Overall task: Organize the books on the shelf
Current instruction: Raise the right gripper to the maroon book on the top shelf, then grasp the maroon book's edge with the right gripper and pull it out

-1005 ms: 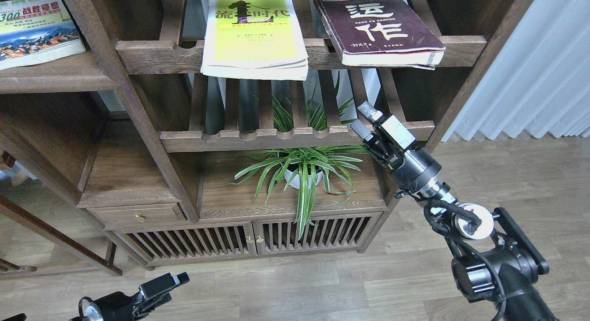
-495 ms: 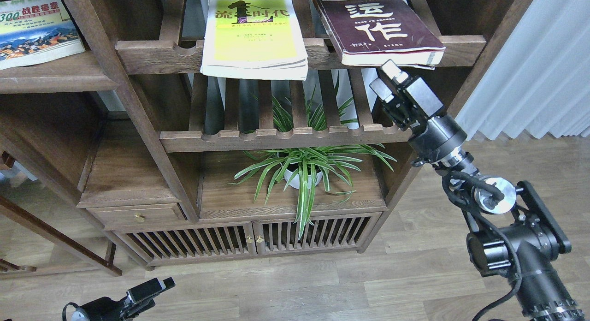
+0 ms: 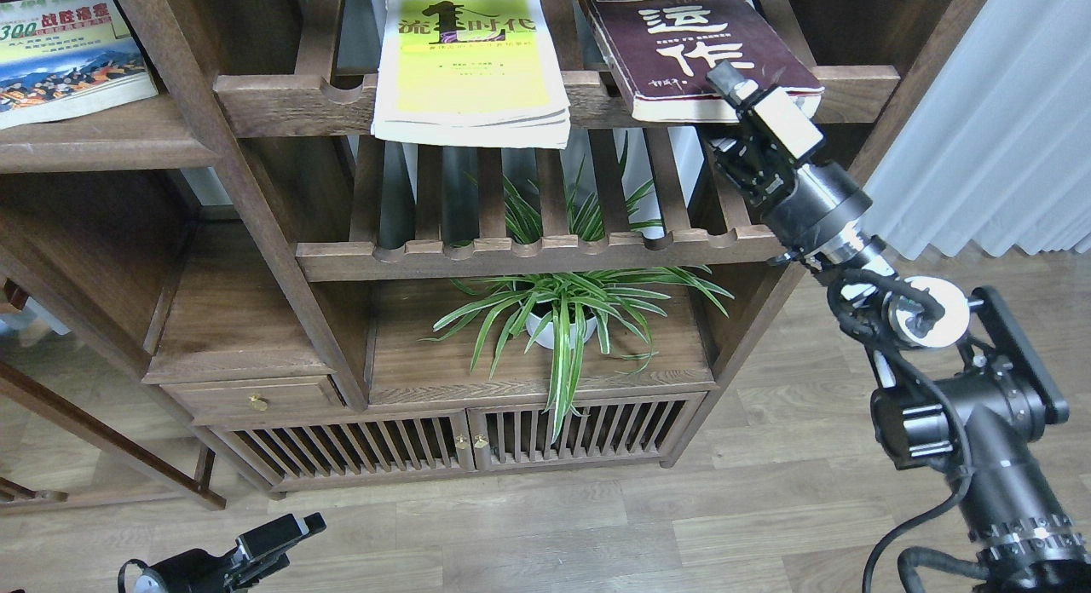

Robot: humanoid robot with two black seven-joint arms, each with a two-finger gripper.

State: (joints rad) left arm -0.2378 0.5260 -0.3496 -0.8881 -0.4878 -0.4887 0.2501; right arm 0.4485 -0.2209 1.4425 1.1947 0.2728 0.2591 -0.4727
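Head view: the right gripper point(image 3: 731, 107) is raised at the maroon book's point(image 3: 682, 39) near edge, its opening not discernible. The left gripper point(image 3: 285, 533) is seen low, grip unclear.

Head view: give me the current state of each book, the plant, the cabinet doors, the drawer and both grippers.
Yellow-green book: lying flat on the slatted rack, overhanging the front rail.
Maroon book: flat on the same rack, front corner overhanging.
"300" book: flat on the plank shelf.
Plant: upright in its pot.
Cabinet doors: closed.
Drawer: closed.
Right gripper: at the maroon book's front corner; jaw state unclear.
Left gripper: low, away from everything; unclear.
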